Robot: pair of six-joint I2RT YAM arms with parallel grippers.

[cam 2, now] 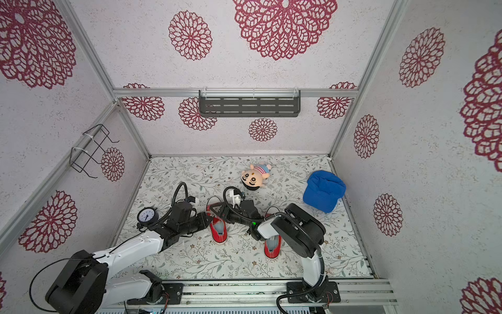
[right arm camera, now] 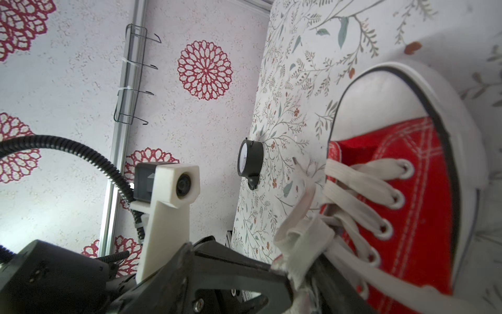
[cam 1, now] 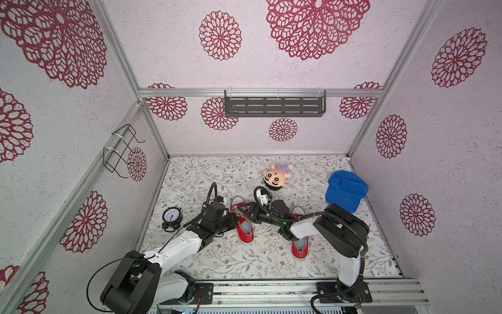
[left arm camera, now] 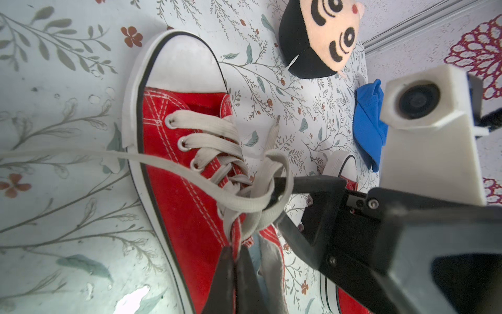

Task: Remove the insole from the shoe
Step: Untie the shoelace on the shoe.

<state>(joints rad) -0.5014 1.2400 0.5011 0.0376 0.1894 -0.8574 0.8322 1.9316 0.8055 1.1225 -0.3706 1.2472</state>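
Two red canvas sneakers stand on the floral table. The left shoe (cam 1: 244, 232) (cam 2: 218, 233) (left arm camera: 184, 195) (right arm camera: 407, 217) shows its pale grey-blue insole (cam 1: 245, 227) (cam 2: 218, 228) lying inside the opening. My left gripper (cam 1: 235, 217) (cam 2: 207, 218) (left arm camera: 235, 248) is shut on the red canvas edge of this shoe, beside the eyelets. From the other side my right gripper (cam 1: 243, 211) (cam 2: 215, 210) (right arm camera: 307, 271) stands open over the laces (left arm camera: 260, 190). The loose lace loops lie round and between its fingers (left arm camera: 301, 181).
The second red shoe (cam 1: 300, 247) lies under the right arm. A small black clock (cam 1: 172, 216) stands left of the left arm. A plush doll (cam 1: 277, 176) and a blue cap (cam 1: 346, 190) lie farther back. A shelf (cam 1: 274, 107) and wire rack (cam 1: 122, 151) hang on the walls.
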